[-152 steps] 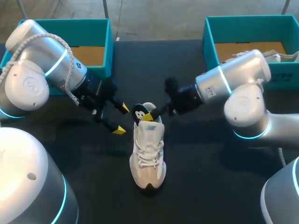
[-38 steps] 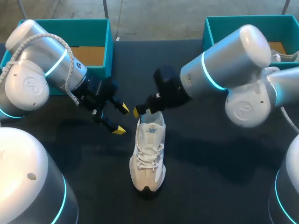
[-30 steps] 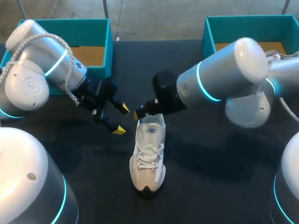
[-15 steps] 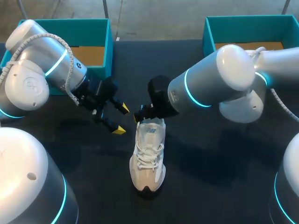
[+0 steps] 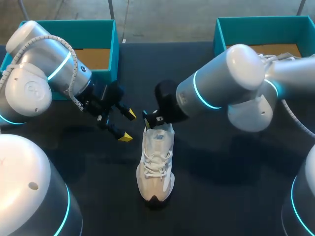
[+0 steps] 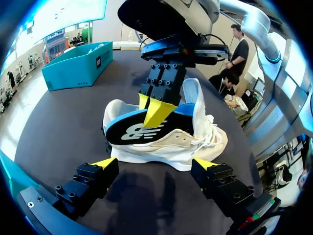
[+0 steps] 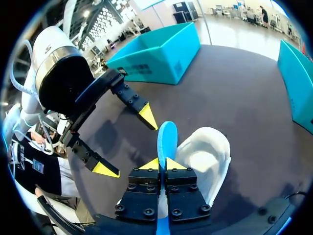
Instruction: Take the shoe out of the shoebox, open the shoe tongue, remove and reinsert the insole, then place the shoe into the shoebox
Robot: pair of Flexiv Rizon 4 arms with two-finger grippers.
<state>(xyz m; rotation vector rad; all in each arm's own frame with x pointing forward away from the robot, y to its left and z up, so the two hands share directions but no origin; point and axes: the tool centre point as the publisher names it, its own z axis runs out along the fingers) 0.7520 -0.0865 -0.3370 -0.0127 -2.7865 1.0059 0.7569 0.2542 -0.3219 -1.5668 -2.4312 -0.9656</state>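
Dark worktop (image 5: 206,187) seen from above, with the left shoebox (image 5: 106,29) at 11 o'clock and the right shoebox (image 5: 219,34) at 1 o'clock. The white shoe (image 5: 156,167) stands on its sole near the centre, outside both boxes, toe toward 6 o'clock. A blue-and-black insole (image 7: 167,139) rises out of its heel opening, pinched on edge by the right pincer (image 7: 166,164). The left pincer (image 5: 128,126), spread wide, hovers at 10 o'clock of the shoe, not touching it.
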